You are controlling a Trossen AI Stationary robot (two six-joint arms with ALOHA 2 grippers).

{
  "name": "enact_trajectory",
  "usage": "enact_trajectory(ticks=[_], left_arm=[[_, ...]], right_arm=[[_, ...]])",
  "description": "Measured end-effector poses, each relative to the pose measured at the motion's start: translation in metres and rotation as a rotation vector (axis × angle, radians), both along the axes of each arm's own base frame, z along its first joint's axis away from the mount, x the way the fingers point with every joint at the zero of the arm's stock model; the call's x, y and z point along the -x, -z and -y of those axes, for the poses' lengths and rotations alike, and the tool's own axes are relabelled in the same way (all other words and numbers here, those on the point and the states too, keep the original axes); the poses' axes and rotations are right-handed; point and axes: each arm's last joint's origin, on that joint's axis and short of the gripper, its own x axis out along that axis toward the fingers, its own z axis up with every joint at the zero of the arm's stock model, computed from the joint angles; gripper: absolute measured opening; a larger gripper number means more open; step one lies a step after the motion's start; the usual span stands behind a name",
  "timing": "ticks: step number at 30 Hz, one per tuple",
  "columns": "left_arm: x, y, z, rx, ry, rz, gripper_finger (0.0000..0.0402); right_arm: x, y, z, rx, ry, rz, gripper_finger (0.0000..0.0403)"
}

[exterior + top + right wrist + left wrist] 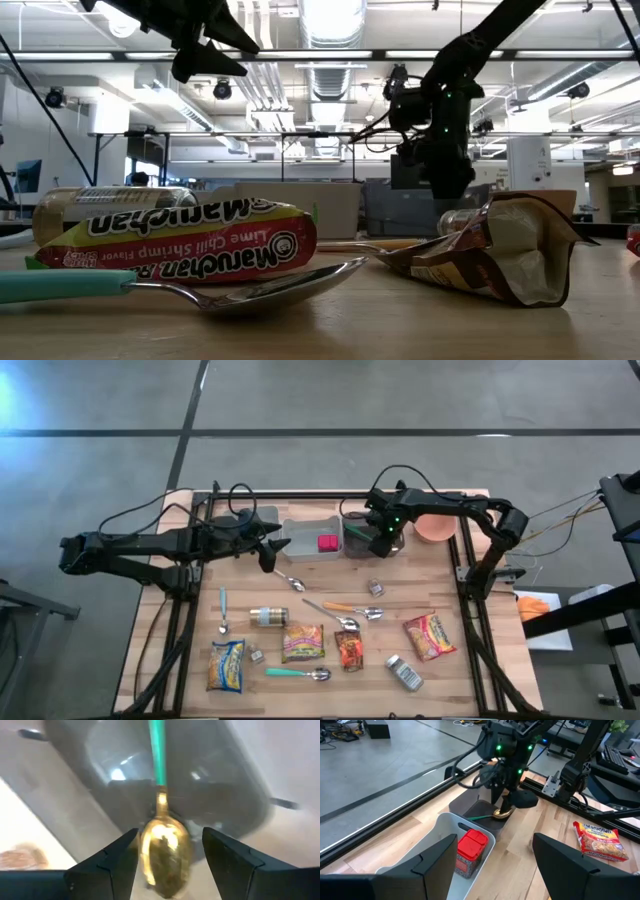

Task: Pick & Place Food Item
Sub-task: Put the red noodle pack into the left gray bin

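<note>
A gold-bowled spoon with a green handle rests in the dark bin at the bench's far edge; right tool parted around it, left tool open, empty

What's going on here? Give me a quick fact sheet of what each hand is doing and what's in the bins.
Right hand: open above the dark bin, a green-handled gold spoon between its fingers
Left hand: open, empty, waiting by the white bin
White bin: holds a red-lidded jar
Table: noodle packets, spoons, jars scattered
</note>
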Motion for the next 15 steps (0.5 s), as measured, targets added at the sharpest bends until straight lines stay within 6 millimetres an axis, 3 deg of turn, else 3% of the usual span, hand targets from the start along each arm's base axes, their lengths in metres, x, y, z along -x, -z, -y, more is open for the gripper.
enact_trajectory(ticks=[6, 15], left_arm=[[0.0, 0.001, 0.0, 0.003, -0.001, -0.008, 0.0262], [0.001, 0.003, 0.0, 0.026, -0.009, -0.027, 0.0262]], right_arm=[[0.004, -0.036, -0.012, 0.055, 0.051, 0.053, 0.0217], [0.012, -0.078, -0.073, 0.022, 0.112, 0.111, 0.0217]])
